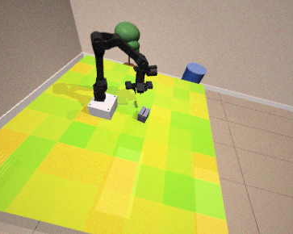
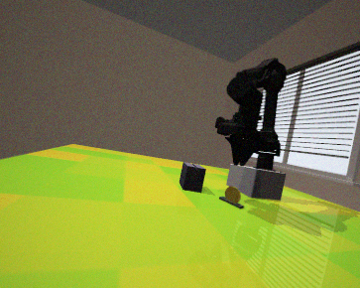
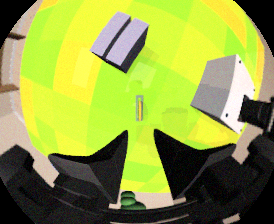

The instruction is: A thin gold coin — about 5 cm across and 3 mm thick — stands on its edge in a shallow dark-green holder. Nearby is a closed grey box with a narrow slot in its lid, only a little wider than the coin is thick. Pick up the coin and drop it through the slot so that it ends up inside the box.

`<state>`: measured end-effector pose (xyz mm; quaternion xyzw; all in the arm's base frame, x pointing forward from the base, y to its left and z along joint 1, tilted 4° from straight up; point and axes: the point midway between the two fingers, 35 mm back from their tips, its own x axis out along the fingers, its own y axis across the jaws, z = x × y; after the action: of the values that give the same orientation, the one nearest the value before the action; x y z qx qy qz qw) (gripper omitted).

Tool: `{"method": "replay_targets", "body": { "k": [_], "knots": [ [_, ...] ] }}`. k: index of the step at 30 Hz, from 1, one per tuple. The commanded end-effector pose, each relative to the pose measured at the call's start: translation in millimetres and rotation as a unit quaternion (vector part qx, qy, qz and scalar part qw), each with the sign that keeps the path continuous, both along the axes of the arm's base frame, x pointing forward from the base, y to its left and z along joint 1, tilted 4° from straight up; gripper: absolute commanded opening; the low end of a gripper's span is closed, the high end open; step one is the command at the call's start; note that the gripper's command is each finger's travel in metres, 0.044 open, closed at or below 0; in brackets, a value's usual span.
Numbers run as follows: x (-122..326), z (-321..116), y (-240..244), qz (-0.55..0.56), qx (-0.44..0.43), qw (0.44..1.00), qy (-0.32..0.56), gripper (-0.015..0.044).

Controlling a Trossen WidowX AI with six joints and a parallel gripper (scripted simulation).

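Checkered yellow-green tabletop (image 1: 111, 169) carries everything. Black pincer (image 3: 140, 141) hangs above the coin, part-spread, pinching nothing, gap lined up edge-on for descent. Closed grey slotted box (image 3: 120, 40) at 11 o'clock in wrist view, contents hidden. Thin gold coin (image 2: 232, 194) upright in dark-green holder (image 2: 231, 202).

The thin gold coin (image 2: 232, 194) stands upright on its edge in the shallow dark-green holder (image 2: 231, 202) — edge-on in the wrist view. The closed grey box (image 3: 120, 42), a narrow dark slot (image 3: 125, 36) across its lid, sits at about eleven o'clock from the coin, apart from it.
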<state>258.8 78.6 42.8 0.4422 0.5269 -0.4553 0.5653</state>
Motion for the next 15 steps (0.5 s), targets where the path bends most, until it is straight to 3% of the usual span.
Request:
{"method": "replay_targets", "body": {
  "k": [1,5,15],
  "knots": [
    [-2,4,1,-0.013,-0.008,1.000,0.003,0.0161],
    [-1,-28,-1,-0.013,-0.008,1.000,0.003,0.0161],
    [-1,-46,-3,-0.013,-0.008,1.000,0.003,0.0161]
  ]
}}
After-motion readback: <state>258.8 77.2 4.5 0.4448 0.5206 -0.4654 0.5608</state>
